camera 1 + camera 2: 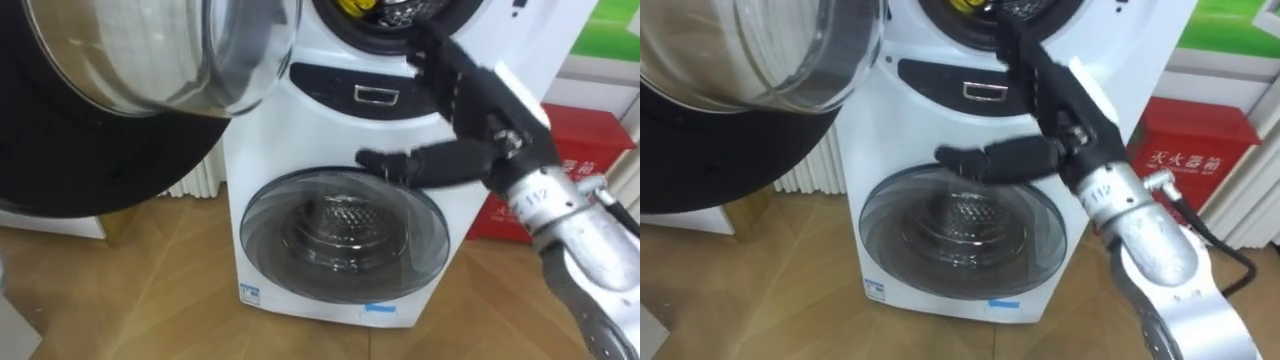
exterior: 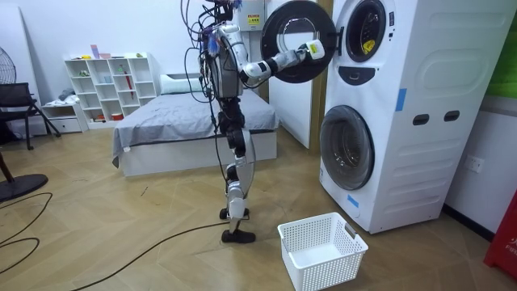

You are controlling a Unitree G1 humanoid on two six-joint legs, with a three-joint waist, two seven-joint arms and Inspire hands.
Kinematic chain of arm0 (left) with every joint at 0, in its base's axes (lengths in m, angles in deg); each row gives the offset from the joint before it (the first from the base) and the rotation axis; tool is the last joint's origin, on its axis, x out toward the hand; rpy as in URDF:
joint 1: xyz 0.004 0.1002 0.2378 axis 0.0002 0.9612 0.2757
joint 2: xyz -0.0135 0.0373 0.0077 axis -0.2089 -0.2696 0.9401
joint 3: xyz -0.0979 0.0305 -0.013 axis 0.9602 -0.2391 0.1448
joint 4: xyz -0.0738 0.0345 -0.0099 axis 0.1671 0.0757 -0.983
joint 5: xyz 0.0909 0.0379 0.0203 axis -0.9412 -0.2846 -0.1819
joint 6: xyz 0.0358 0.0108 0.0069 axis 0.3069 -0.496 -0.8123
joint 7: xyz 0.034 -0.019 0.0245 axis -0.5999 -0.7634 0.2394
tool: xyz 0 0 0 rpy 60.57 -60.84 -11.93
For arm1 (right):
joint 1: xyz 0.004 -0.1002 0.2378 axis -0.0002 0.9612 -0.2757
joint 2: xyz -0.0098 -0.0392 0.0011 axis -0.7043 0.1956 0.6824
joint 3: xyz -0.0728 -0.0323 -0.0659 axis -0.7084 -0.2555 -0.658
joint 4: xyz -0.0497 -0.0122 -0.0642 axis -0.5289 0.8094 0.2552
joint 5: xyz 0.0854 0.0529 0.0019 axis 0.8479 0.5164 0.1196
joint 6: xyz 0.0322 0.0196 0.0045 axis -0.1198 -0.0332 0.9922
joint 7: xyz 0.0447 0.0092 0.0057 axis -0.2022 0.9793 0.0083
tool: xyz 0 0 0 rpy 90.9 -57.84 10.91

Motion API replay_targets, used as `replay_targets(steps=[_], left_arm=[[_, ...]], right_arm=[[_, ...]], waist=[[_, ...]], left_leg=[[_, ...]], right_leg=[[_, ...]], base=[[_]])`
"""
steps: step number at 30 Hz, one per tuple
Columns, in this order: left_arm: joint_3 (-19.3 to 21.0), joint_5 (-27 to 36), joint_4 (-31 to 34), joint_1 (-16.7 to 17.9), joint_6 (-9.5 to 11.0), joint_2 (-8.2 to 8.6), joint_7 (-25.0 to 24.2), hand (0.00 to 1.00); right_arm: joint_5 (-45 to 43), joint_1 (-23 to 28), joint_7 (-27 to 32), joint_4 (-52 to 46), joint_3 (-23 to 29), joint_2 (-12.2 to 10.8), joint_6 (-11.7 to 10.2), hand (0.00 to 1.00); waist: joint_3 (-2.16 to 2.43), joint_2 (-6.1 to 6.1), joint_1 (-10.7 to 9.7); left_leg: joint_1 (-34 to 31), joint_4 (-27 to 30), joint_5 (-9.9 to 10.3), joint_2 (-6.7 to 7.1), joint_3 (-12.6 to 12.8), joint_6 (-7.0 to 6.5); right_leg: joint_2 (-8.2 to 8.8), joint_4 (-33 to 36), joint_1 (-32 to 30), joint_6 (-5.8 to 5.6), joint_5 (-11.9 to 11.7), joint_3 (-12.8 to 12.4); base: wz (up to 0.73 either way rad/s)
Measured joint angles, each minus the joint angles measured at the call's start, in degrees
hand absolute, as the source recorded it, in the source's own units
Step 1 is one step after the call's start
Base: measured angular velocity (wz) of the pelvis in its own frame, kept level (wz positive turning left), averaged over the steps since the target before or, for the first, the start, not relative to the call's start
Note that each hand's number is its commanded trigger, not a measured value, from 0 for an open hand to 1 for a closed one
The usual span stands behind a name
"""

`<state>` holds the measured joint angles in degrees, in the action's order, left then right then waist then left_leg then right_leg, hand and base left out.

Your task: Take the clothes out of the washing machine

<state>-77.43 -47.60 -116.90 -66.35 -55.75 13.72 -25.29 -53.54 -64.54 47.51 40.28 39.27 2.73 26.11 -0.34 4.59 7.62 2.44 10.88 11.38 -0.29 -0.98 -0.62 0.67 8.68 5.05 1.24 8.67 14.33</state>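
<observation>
Your right hand [image 1: 478, 98], fingers straight and spread, holding nothing, stretches toward the upper drum [image 1: 402, 14] beside its open door [image 1: 150, 55]; yellow clothes [image 1: 352, 5] lie inside. Next move, likely: push in and close on them

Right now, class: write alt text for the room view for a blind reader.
A robot reaches its open right hand toward the upper drum of a white stacked washing machine, round black door swung open. A white mesh basket sits nearby.
</observation>
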Motion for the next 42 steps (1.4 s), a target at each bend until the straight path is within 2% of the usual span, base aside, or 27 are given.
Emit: replay_targets(steps=[4,8,11,15,19,22,23,24,27,28,29,30,31,32,33,34,35,36,37,39,40,42], left_arm=[[-0.07,0.01,-0.3,0.51,0.0,0.75,0.0,0.0],[-0.11,-0.01,-0.87,0.79,-0.02,1.12,0.0,0.0],[-0.1,-0.07,-0.85,1.0,-0.11,1.12,0.0,0.0],[0.01,-0.06,-0.94,1.39,-0.13,1.11,0.0,0.0],[-0.1,-0.15,-1.12,1.12,-0.25,1.4,0.0,0.0],[-0.52,-0.03,-1.28,1.25,-0.24,1.59,-0.01,0.0],[-0.56,-0.08,-1.62,1.25,-0.15,1.54,-0.01,0.0],[-0.42,-0.05,-2.19,1.2,0.01,1.48,-0.01,0.0],[-0.09,-0.07,-2.17,1.06,-0.25,1.48,-0.02,0.0],[-0.15,-0.04,-2.18,1.25,-0.27,1.49,-0.02,0.0],[-0.37,0.02,-2.31,1.55,-0.29,1.49,-0.02,0.0],[-0.35,0.05,-2.28,2.03,-0.26,1.44,-0.02,0.0],[-0.35,0.0,-2.12,1.93,-0.19,1.37,-0.01,0.0],[-0.36,0.01,-2.03,2.05,-0.17,1.4,-0.01,0.0],[-0.37,0.02,-1.91,2.25,-0.2,1.5,-0.02,0.0],[-0.18,0.01,-1.83,2.52,-0.19,1.5,-0.02,0.0],[0.63,0.01,-1.82,3.19,-0.19,1.48,-0.02,0.0],[1.49,0.01,-1.86,3.54,-0.18,1.21,-0.02,0.0],[1.54,0.02,-1.84,3.48,-0.18,0.91,-0.02,0.0],[1.72,0.01,-2.41,2.38,0.17,0.62,-0.02,0.0],[1.69,0.01,-2.69,1.8,0.22,0.66,-0.01,0.0],[1.66,0.26,-2.81,-0.42,0.84,0.64,-0.01,0.0]], right_arm=[[3.12,-0.42,1.12,0.6,-0.01,-1.94,-0.26,0.0],[6.03,-2.58,2.63,4.24,-0.01,-3.26,-0.53,0.0],[7.22,-3.18,4.8,5.73,0.0,-3.61,-0.85,0.0],[7.15,-3.19,5.91,6.75,-0.01,-3.83,-1.0,0.0],[6.66,-3.19,7.93,7.01,-0.08,-4.06,-1.17,0.0],[5.67,-3.18,8.71,7.89,-0.77,-4.04,-2.92,0.0],[4.53,-3.18,8.71,8.85,-1.63,-4.05,-3.36,0.0],[4.5,-3.18,8.65,9.71,-2.17,-4.06,-3.39,0.0],[4.61,-3.18,8.63,11.51,-2.23,-4.06,-3.42,0.0],[5.0,-3.18,8.62,11.49,-2.27,-4.11,-3.44,0.0],[4.89,-3.19,8.8,11.5,-2.31,-4.15,-3.46,0.0],[4.23,-3.19,9.25,11.52,-2.3,-4.14,-3.5,0.0],[4.46,-3.16,9.65,12.09,-2.25,-4.04,-3.58,0.0],[4.95,-3.19,9.77,12.5,-2.16,-3.83,-3.57,0.0],[5.96,-3.2,10.07,13.06,-1.99,-3.35,-3.45,0.0],[6.34,-3.2,10.06,13.27,-1.93,-3.32,-3.38,0.0],[6.74,-3.2,9.94,13.24,-1.96,-3.38,-3.15,0.0],[6.87,-3.2,9.99,13.13,-1.95,-3.36,-3.15,0.0],[6.94,-3.22,10.18,13.14,-1.94,-3.34,-3.15,0.0],[6.96,-3.27,10.78,13.13,-1.71,-3.36,-3.12,0.0],[6.93,-3.28,10.95,13.13,-1.55,-3.3,-3.13,0.0],[5.36,-3.32,11.94,13.11,-1.52,-3.01,-3.14,0.0]], waist=[[-0.07,-0.26,0.35],[-0.33,-0.65,0.51],[-0.44,-0.92,0.53],[-0.34,-1.43,0.64],[-0.28,-1.33,0.64],[-0.35,-1.3,1.1],[-0.38,-1.35,1.94],[-0.61,-1.69,2.22],[-0.04,-0.86,2.34],[-0.03,-0.82,2.63],[-0.03,-0.81,2.84],[-0.24,-0.47,2.34],[-0.5,0.03,2.3],[-0.46,0.27,2.59],[-0.31,0.47,3.17],[-0.36,0.31,3.91],[-0.27,-0.01,4.75],[-0.02,-0.01,4.59],[0.13,0.27,4.19],[0.56,1.31,3.33],[0.5,1.44,3.15],[0.35,1.34,1.81]], left_leg=[[0.48,-0.01,0.0,0.02,-0.19,-0.01],[0.48,0.06,0.0,0.03,-0.25,-0.01],[0.12,0.04,0.02,0.05,-0.79,0.0],[-0.27,0.85,0.03,0.02,-0.99,0.03],[-0.61,1.79,0.1,-0.05,-0.98,0.05],[-2.1,6.31,2.32,-0.84,-0.93,0.3],[-2.69,8.61,3.42,-1.11,-0.72,0.58],[-3.38,10.56,4.51,-1.28,-0.8,0.88],[-4.92,11.96,5.13,-1.87,-0.84,1.35],[-5.11,12.09,5.02,-1.95,-0.82,1.5],[-5.91,13.69,4.76,-2.02,-0.43,1.85],[-8.78,18.14,4.0,-2.0,0.67,2.59],[-11.84,19.5,3.97,-1.65,0.87,3.01],[-13.12,17.61,3.78,-1.11,0.86,3.18],[-15.35,13.0,1.85,-0.53,0.83,3.31],[-16.25,11.65,-0.22,-0.44,0.9,2.99],[-16.92,9.48,-3.62,-0.4,0.89,2.5],[-16.2,8.11,-6.61,-0.07,0.91,1.16],[-15.89,7.71,-7.54,0.18,1.14,0.42],[-15.29,7.77,-7.61,1.72,2.23,-0.93],[-14.96,8.09,-7.3,2.18,2.27,-1.36],[-14.68,9.63,-5.46,3.77,2.49,-2.38]], right_leg=[[0.01,-0.03,0.57,-0.01,0.01,0.07],[0.02,-0.05,0.68,-0.03,0.02,0.34],[0.06,-0.05,0.72,-0.07,0.04,0.87],[0.13,-0.03,0.72,-0.13,0.08,1.58],[0.1,0.23,0.74,-0.17,0.16,1.57],[-0.08,2.71,0.16,0.39,1.93,0.77],[-0.36,4.01,-0.11,0.68,2.75,0.28],[-0.77,4.99,-0.24,1.12,3.5,0.04],[-0.67,7.05,-1.99,1.85,5.02,-0.03],[-0.68,7.27,-2.18,2.02,5.15,0.0],[-0.72,7.26,-2.19,2.33,5.38,0.15],[-0.63,7.19,-2.09,2.83,5.66,-0.31],[-0.39,7.24,-2.04,3.33,6.04,-1.51],[-0.39,7.24,-2.07,3.37,6.17,-2.41],[-0.35,7.24,-1.94,2.95,6.61,-3.62],[-0.27,7.22,-1.89,2.47,6.93,-4.07],[-0.22,7.21,-1.61,1.84,7.48,-4.79],[-0.04,7.16,-1.36,1.16,7.78,-4.8],[0.2,7.07,-1.16,1.04,7.84,-4.64],[2.2,6.96,-0.46,0.24,8.5,-3.77],[2.71,6.98,0.09,0.01,8.63,-3.39],[4.44,8.85,1.05,-1.7,9.63,-3.07]], base=[[0.03],[0.01],[0.09],[0.05],[0.02],[-0.03],[-0.14],[-0.06],[0.07],[0.11],[0.27],[0.46],[0.42],[0.22],[-0.05],[-0.24],[-0.26],[-0.16],[0.05],[0.09],[0.1],[0.15]])
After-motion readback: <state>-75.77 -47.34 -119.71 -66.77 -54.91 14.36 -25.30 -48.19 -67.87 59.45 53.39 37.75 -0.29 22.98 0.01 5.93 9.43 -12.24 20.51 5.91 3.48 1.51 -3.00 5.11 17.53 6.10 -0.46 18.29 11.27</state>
